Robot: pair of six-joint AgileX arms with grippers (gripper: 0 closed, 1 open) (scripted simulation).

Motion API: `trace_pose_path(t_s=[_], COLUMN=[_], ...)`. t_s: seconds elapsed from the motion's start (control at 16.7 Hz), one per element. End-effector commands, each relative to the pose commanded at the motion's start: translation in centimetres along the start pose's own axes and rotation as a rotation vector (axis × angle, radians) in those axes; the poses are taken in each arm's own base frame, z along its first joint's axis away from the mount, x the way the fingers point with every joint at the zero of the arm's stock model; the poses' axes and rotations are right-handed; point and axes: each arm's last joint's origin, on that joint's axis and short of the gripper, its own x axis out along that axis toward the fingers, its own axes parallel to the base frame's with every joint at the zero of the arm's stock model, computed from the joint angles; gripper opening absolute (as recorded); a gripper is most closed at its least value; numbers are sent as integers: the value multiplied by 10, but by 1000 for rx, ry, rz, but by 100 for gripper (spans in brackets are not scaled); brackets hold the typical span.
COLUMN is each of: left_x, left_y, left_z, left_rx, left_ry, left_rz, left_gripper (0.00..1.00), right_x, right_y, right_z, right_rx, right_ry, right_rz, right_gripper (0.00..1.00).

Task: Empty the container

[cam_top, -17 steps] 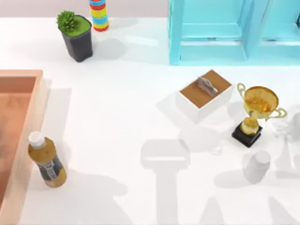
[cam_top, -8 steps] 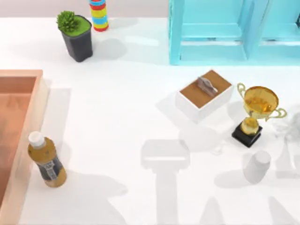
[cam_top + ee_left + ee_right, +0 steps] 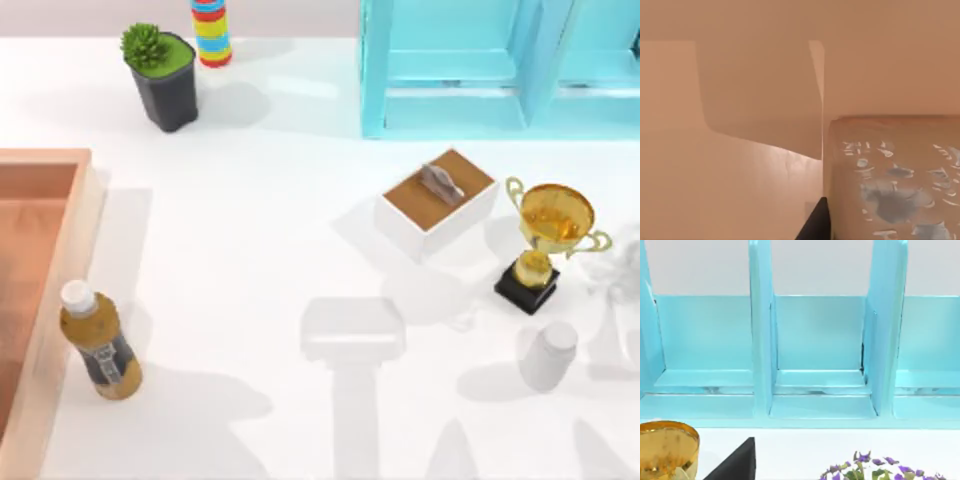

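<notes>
Though the tray (image 3: 40, 250) lies at the table's left edge with its visible floor bare, the left wrist view shows a tan block with blue-grey specks (image 3: 895, 180) close against wood, so I judge one item may be left inside. Just beside the rim, outside, stands a bottle (image 3: 98, 342). Farther right sit a box (image 3: 436, 203) and trophy (image 3: 545, 245), then the blue shelf (image 3: 470, 65). Whether either gripper's fingers are open, I cannot tell.

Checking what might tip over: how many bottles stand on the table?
2: a tea bottle beside the container's right rim, and a pale white bottle below the trophy. Others may be hidden out of view.
</notes>
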Motion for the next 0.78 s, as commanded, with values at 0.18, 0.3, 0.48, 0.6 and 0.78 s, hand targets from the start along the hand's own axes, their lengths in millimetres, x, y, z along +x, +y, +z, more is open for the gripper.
trace_pose_path(t_s=[0.18, 0.3, 0.48, 0.6, 0.78], left_x=[0, 0, 0, 0, -4], left_y=[0, 0, 0, 0, 0], left_z=[0, 0, 0, 0, 2], left_rx=[0, 0, 0, 0, 1], left_ry=[0, 0, 0, 0, -3], left_rz=[0, 0, 0, 0, 0], left_gripper=[0, 0, 0, 0, 0], right_x=[0, 0, 0, 0, 0], right_y=[0, 0, 0, 0, 0], right_z=[0, 0, 0, 0, 0], right_rx=[0, 0, 0, 0, 0], right_ry=[0, 0, 0, 0, 0], right_rz=[0, 0, 0, 0, 0], right_gripper=[100, 100, 100, 100, 100])
